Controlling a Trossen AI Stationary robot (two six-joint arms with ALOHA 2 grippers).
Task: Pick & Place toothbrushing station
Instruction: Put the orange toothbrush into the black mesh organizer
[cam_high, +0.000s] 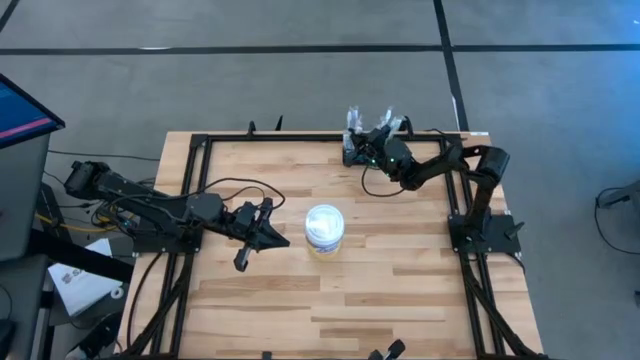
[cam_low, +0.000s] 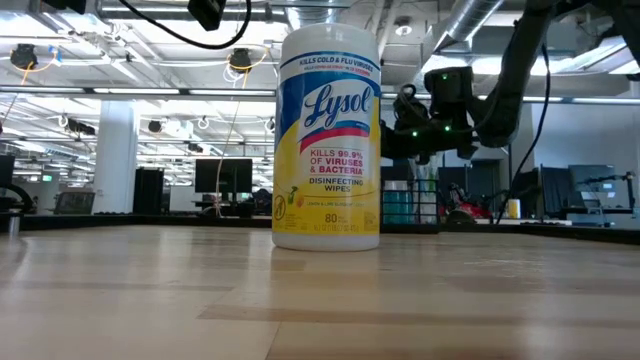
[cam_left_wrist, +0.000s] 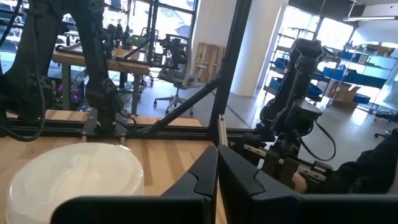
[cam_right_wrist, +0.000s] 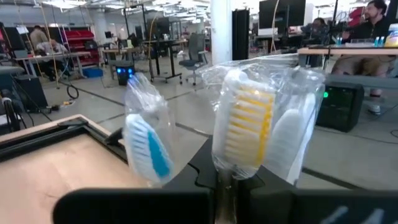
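Note:
The toothbrushing station is a small black rack at the table's far edge, right of centre. It carries toothbrushes wrapped in clear plastic: a blue head, a yellow one and a white one. My right gripper is shut right at the rack, its fingers just below the brush heads. A round white Lysol wipes tub stands upright mid-table. My left gripper is shut and level just left of the tub, slightly above its lid, touching nothing. My right gripper comes at the rack level, from the table's right and near side, with its shut fingers at the rack's top, under the wrapped brush heads. The fingers themselves hide the place of contact. The brushes stand upright. I cannot tell whether the rack's base rests on the table.
Black frame rails run along the table's far edge and down both sides. The wood between the tub and the near edge is bare. People sit at desks in the room beyond.

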